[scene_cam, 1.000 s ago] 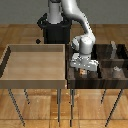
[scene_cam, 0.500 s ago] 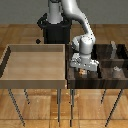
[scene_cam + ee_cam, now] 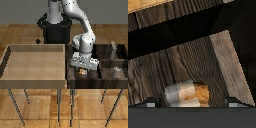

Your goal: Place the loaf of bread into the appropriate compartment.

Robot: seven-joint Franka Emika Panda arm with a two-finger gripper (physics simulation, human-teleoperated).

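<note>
The loaf of bread (image 3: 83, 71) is a tiny golden-brown lump lying in the near cell of the dark-brown divided bin on the side next to the tan tray, the compartment (image 3: 78, 79). My gripper (image 3: 84, 64) hangs just above it, open, with nothing held. In the wrist view the loaf (image 3: 199, 94) lies on the cell's wooden floor (image 3: 178, 65) between my spread fingertips (image 3: 150, 103), touching neither of them. A pale grey block (image 3: 175, 93) sits against the loaf. I cannot tell whether it is the grey cube.
The light tan undivided tray (image 3: 35, 62) fills the exterior view's left. The bin's other cells hold a small grey object (image 3: 118, 71) and a whitish upright object (image 3: 114, 48). The robot's black base (image 3: 54, 27) stands behind. Thin table legs show below.
</note>
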